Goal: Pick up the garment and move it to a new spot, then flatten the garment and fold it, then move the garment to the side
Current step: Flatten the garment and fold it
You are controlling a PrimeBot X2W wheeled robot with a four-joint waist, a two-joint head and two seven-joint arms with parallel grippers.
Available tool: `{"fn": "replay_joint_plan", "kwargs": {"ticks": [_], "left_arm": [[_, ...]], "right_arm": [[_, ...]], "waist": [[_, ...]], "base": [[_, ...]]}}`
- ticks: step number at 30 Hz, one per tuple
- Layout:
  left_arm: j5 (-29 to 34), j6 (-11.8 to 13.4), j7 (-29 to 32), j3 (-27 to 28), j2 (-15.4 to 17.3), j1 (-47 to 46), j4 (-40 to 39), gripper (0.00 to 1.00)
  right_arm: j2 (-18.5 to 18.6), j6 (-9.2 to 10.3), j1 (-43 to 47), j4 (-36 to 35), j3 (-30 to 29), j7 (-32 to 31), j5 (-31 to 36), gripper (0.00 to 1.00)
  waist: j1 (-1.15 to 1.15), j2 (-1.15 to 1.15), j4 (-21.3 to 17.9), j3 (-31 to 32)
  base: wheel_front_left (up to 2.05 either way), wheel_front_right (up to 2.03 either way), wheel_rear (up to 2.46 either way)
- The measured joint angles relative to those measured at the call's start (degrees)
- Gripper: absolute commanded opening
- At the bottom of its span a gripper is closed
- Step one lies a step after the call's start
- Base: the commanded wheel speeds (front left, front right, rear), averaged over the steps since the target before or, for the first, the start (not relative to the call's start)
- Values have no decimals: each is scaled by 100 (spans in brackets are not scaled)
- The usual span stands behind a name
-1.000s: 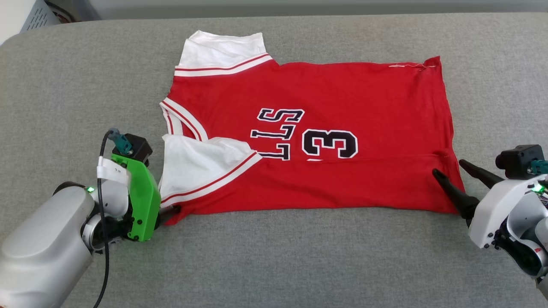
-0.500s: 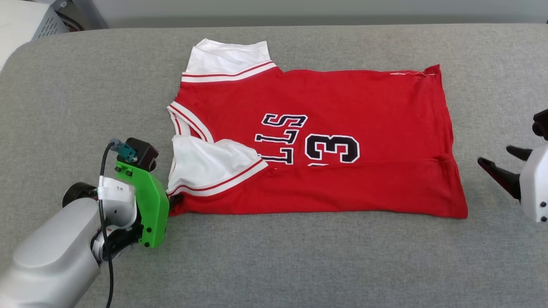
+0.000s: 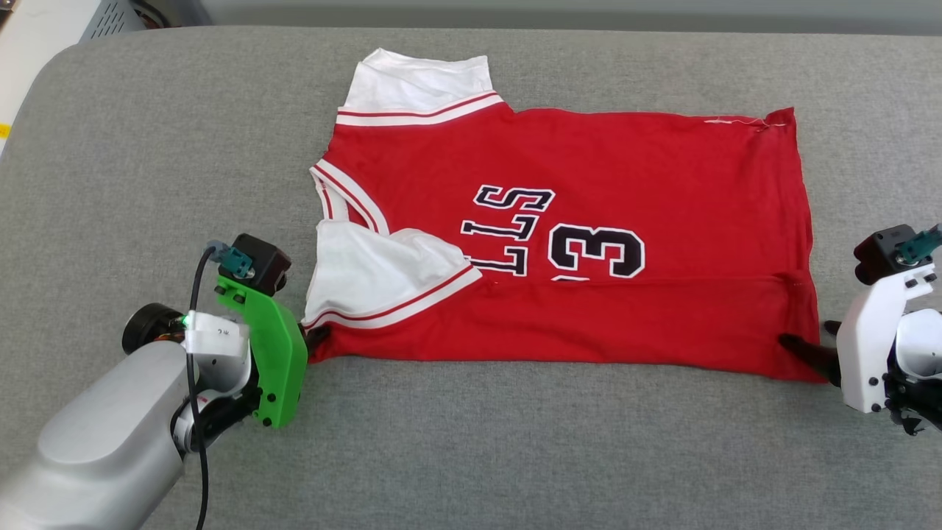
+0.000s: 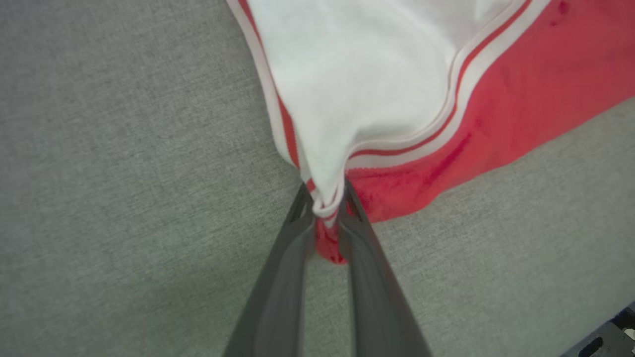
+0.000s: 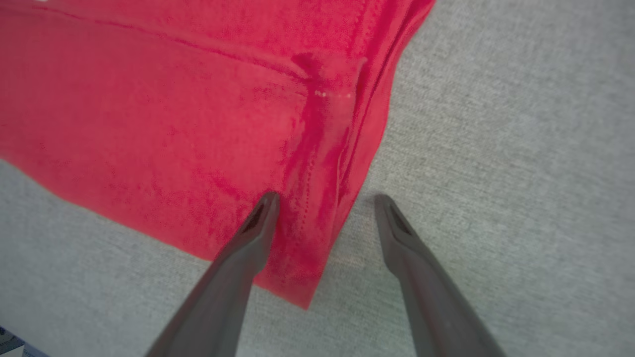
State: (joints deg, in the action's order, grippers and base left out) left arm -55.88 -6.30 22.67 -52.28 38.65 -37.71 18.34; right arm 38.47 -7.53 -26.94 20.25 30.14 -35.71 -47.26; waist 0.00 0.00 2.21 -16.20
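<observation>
The red garment (image 3: 589, 169) lies spread on the grey padded surface (image 3: 162, 147), collar to the left, with its near long edge folded over the black number. One white sleeve points away at the far left and the other lies folded onto the near left part. My left gripper (image 3: 318, 340) is shut on the near-left corner; the left wrist view shows striped trim and red cloth (image 4: 387, 74) pinched at that gripper's (image 4: 325, 198) tips. My right gripper (image 3: 806, 346) is open at the near-right corner. In the right wrist view, the right gripper (image 5: 325, 201) straddles the hem (image 5: 149, 99).
The grey surface has a rounded far-left corner, with pale floor (image 3: 29, 59) and a white vented box (image 3: 110, 15) beyond it. Bare grey padding runs along the near side and to both sides of the garment.
My right gripper swung out to the right, off the garment, then came back low to the near-right corner, still open. The left gripper closed on the near-left corner. The head camera shifted.
</observation>
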Motion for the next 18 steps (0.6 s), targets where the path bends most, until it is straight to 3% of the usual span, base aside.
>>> {"fn": "replay_joint_plan", "kwargs": {"ticks": [4,6,7,12,18], "left_arm": [[0,0,-47,-23,-31,2,52,0],[0,-1,-81,-46,-42,8,100,0],[-1,-1,-96,-54,-44,8,124,0],[-18,-3,-190,-54,-54,20,218,0],[-99,-31,-310,-15,62,152,13,0]], "right_arm": [[-134,8,35,311,25,71,-2,100],[-155,8,44,365,9,236,-44,21],[-146,8,46,377,13,330,-48,0],[-96,0,42,218,91,646,-136,0],[221,0,265,-405,59,888,-280,0]], "waist": [[0,0,27,3],[0,0,28,28],[0,0,23,41],[0,0,-15,190],[0,0,-67,471]], "base": [[0,0,0],[0,0,0],[0,0,0],[0,0,0],[0,0,0]]}}
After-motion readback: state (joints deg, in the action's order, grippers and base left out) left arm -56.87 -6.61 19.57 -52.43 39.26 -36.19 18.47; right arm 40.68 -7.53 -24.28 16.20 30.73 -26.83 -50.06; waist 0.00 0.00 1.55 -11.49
